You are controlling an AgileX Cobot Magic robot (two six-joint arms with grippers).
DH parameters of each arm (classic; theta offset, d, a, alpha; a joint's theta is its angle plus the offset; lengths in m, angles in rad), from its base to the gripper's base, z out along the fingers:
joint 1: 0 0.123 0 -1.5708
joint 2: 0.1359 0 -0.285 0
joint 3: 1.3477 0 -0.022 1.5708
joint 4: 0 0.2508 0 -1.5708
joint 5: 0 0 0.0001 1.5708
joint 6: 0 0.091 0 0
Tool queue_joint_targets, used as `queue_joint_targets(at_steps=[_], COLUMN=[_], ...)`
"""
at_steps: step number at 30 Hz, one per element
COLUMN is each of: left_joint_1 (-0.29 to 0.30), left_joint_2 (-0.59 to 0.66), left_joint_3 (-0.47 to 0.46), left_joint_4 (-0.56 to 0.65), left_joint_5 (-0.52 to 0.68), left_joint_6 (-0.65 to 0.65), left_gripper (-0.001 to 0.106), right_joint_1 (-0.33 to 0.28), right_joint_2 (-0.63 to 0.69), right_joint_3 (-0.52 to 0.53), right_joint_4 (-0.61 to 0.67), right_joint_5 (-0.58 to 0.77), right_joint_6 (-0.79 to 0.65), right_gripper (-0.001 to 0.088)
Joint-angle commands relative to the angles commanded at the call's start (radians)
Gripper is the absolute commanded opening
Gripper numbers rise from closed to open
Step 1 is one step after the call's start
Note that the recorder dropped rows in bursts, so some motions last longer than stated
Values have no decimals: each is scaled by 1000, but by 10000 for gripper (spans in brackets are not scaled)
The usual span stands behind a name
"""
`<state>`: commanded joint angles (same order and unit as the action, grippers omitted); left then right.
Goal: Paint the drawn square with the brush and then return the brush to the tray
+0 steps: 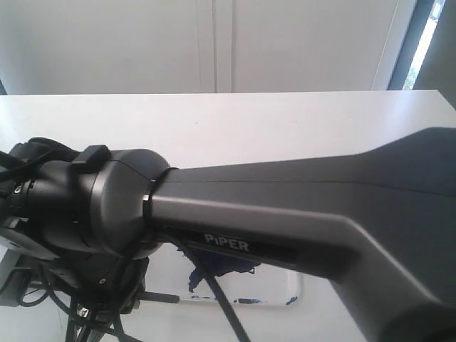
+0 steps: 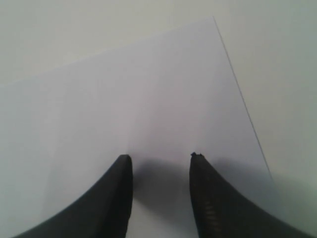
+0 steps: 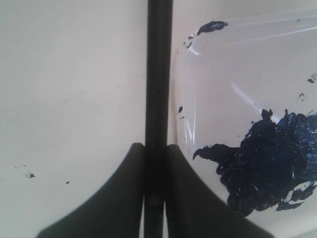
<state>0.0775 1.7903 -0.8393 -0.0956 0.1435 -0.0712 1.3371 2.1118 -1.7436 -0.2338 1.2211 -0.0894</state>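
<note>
In the right wrist view my right gripper [image 3: 155, 146] is shut on the brush [image 3: 158, 74], whose slim black handle runs straight out between the fingers. The handle lies along the rounded corner of the white tray [image 3: 184, 84]; its bristles are out of view. A dark blue-black paint blotch [image 3: 272, 158] covers part of the tray floor. My left gripper [image 2: 161, 156] stands open just above the white paper [image 2: 148, 89], with nothing between its fingers. The drawn square is out of view. In the exterior view a dark arm [image 1: 285, 214] hides most of the tray [image 1: 292, 299].
The white table [image 1: 235, 121] stretches back to a pale wall. Black cables [image 1: 221, 292] hang under the arm in front of the tray. Small paint specks [image 3: 29, 174] mark the table beside the tray. The paper's edge [image 2: 242, 99] runs slantwise past my left gripper.
</note>
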Motion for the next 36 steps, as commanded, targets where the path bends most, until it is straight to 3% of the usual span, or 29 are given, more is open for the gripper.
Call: queue_joint_targets(at_steps=[10,19,23,31,36], left_joint_1=[0,15,68,164,166], left_joint_2=[-24,-189,-254,-306,-313], left_joint_3=[0,0,0,2,53], left_joint_4=[0,0,23,310,308], left_joint_5=[8,25,135,433,400], left_joint_6=[0,-32,-45,-207,-246], left_gripper=[440,440,440,440,440], right_joint_1=[0,0,0,0,0], right_joint_2=[-3,-3,-3,-3,-3], right_joint_3=[0,0,0,0,0], right_joint_4=[76,58,57,57,57], right_joint_5=[0,0,0,0,0], right_joint_6=[-38,-38,-38,-38,-38], right_gripper=[0,0,0,0,0])
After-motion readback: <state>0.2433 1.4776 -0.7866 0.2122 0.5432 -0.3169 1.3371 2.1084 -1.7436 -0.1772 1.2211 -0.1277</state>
